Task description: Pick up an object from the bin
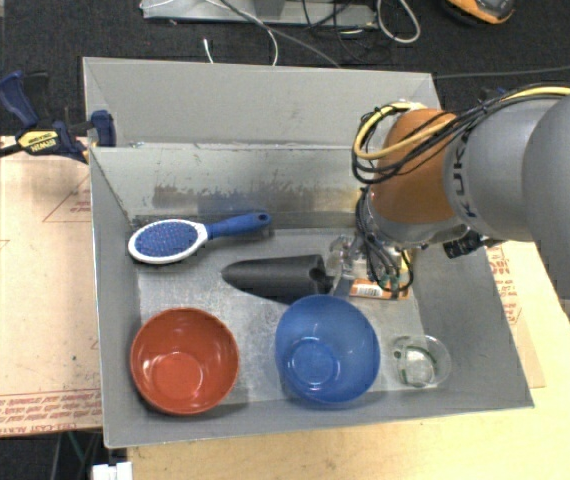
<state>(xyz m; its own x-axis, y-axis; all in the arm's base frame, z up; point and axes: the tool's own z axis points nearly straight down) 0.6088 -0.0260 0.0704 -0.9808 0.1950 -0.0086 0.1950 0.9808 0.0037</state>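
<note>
My gripper (344, 266) is low in the bin's middle right, under the orange-covered wrist. It sits at the right end of a black tapered object (273, 276) that lies across the bin floor. Whether it touches that object I cannot tell. Just in front of it stands a blue bowl (326, 351), its rim close below the gripper. A small white item with an orange label (368, 291) lies partly hidden beneath the gripper on its right side.
A blue hairbrush with a white-rimmed head (180, 238) lies at the back left. A red bowl (184, 360) stands front left and a clear glass cup (420, 361) front right. The arm and its cables cover the bin's right back corner.
</note>
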